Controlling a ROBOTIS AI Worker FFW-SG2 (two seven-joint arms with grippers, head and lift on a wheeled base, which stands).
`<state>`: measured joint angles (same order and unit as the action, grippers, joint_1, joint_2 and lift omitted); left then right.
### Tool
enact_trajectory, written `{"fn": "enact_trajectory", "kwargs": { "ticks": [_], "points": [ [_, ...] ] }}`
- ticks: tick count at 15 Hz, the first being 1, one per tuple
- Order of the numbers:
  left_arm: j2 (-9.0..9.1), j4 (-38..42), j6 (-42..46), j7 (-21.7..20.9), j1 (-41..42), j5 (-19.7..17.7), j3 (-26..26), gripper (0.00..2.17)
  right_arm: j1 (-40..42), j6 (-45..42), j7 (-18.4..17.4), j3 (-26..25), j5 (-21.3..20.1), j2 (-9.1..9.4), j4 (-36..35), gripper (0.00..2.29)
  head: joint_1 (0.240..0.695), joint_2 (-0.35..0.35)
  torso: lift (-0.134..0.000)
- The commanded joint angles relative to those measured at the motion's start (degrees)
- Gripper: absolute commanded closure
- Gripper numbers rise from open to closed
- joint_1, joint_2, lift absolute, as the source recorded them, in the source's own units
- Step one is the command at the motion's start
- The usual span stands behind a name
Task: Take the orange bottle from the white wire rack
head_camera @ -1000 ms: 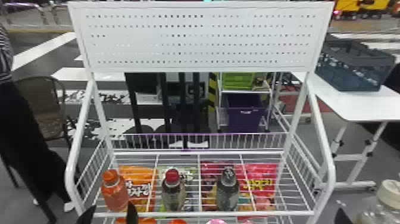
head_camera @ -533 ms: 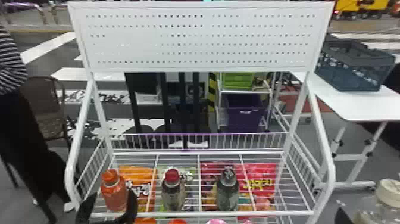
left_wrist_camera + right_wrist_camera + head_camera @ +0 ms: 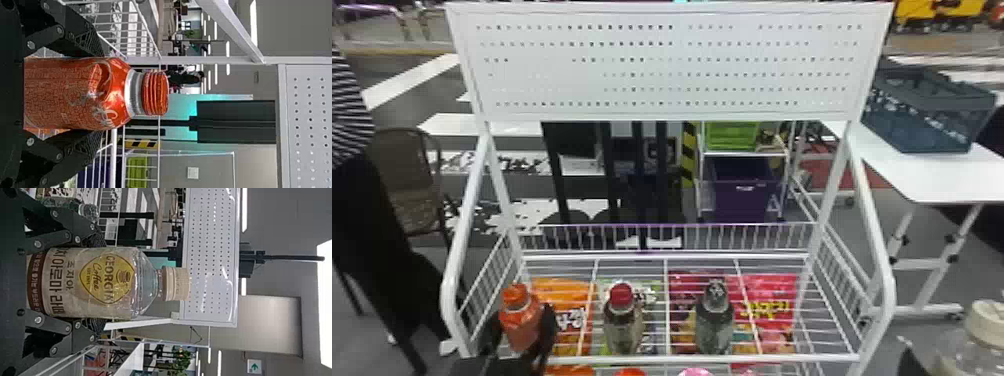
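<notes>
Orange bottle (image 3: 521, 322): while you look from the left wrist, it sits upright between the two fingers, one on each side of its body; its shoulder, neck and cap stand out past the fingertips. You see it at the left end of the white wire rack (image 3: 652, 359), inside the front rail.
Left gripper (image 3: 522, 326): your fingers are parted by the bottle's width, their pads against its sides. You can't tell whether its base is off the wires.
Right gripper (image 3: 909, 357): it is just outside the rack's right end, fingers closed about the body of a cream-capped bottle (image 3: 98, 282).
Bottle count: you have one orange, one red-capped (image 3: 623, 325) near the rack's middle, one grey-capped (image 3: 714, 322) farther right in the rack, and the cream-capped one outside it; four altogether.
Snack bags: you can count four through the rack's wires, left to right: orange (image 3: 557, 295), green-and-white (image 3: 652, 295), dark red (image 3: 682, 282), pink-red (image 3: 772, 290).
Crate (image 3: 927, 110): one, on the white table (image 3: 922, 175) to the rack's right.
</notes>
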<state>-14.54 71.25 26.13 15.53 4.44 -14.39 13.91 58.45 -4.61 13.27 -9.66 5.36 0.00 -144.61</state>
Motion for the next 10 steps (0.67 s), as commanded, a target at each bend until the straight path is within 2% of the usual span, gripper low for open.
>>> {"fn": "enact_trajectory", "kwargs": {
  "ticks": [1, 4, 8, 10],
  "points": [
    [0.04, 0.0, -0.1, 0.4, -0.1, -0.1, -0.1, 2.15, -0.4, 0.7, 0.0, 0.0, 0.0, 0.05, 0.0, 1.01, 0.499, 0.0, 0.0],
    [-0.31, 6.3, -3.1, 1.7, 3.1, 0.5, -0.2, 2.15, -1.1, 2.5, 0.0, 0.0, 0.0, 0.05, -0.1, 1.01, 0.499, 0.0, 0.0],
    [-2.07, 24.4, -19.6, 4.9, 9.6, 1.7, -1.7, 2.15, -1.9, 3.9, 0.0, 0.3, -0.4, 0.05, -0.1, 1.01, 0.499, 0.0, 0.0],
    [-3.21, 35.4, -27.8, 5.7, 14.4, 1.8, -4.8, 2.15, -2.4, 4.7, 0.0, 0.3, -0.4, 0.05, -0.1, 1.01, 0.499, 0.0, 0.0]
  ]
}}
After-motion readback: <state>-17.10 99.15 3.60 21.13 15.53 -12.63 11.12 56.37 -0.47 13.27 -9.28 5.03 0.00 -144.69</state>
